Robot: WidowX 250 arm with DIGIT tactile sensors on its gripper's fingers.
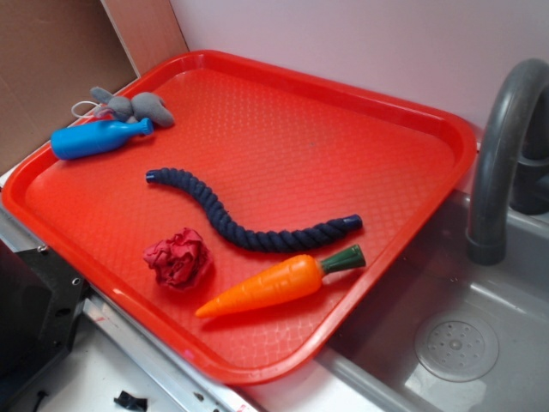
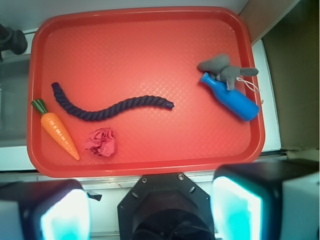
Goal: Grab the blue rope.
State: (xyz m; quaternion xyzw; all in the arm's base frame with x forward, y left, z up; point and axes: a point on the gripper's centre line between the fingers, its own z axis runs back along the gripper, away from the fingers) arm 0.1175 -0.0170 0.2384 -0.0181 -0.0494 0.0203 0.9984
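1. Red plastic forms the single tray (image 1: 412, 112), which is seen resting beside a grey sink (image 1: 480, 283) with one curved faucet (image 1: 502, 146).
2. One blue rope (image 1: 249, 219) is laid in a wavy line across the middle of the tray, untouched and flat; in the wrist view it (image 2: 107, 110) runs from the tray's left part toward its centre.
3. One toy carrot (image 1: 274, 283) is placed just beside the rope, its green top near one capped rope end; contact between them cannot be made out.
4. One crumpled red ball (image 1: 178, 257), possibly paper or cloth, is set near the carrot's pointed tip and apart from the rope.
5. One light blue bottle (image 1: 96, 137) is laid at a far corner, well apart from the rope, with one grey plush toy (image 1: 137, 107) touching its neck.
6. One gripper (image 2: 150, 210) is shown only in the wrist view, held above the tray's near edge; its two fingers (image 2: 235, 210) are spread wide with nothing between them.
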